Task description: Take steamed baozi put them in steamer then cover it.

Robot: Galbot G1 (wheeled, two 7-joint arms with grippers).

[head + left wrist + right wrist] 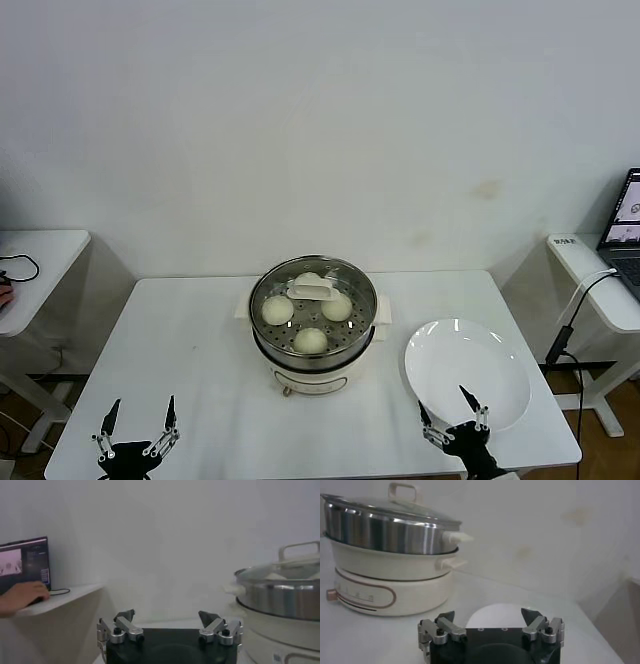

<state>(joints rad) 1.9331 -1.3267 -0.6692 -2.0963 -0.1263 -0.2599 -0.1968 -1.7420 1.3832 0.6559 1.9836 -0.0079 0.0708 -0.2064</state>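
Note:
The steamer (313, 352) stands mid-table on its cream-white base, and the steel pot also shows in the left wrist view (280, 597) and the right wrist view (385, 530). The glass cover (345, 283) with its cream handle (311, 290) sits on it. Under the glass lie the steamed baozi: one at the left (277, 310), one at the front (311, 340), one at the right (337, 306), and one at the back (306, 280), partly hidden by the handle. My left gripper (139, 412) is open and empty at the table's front left. My right gripper (451, 404) is open and empty at the front right, over the plate's near edge.
An empty white plate (480, 365) lies right of the steamer, also seen in the right wrist view (495, 616). Side tables stand at both sides: the left one (35, 255) with a cable, the right one (600, 275) with a laptop (625, 225). A person's hand (22, 596) rests by a laptop.

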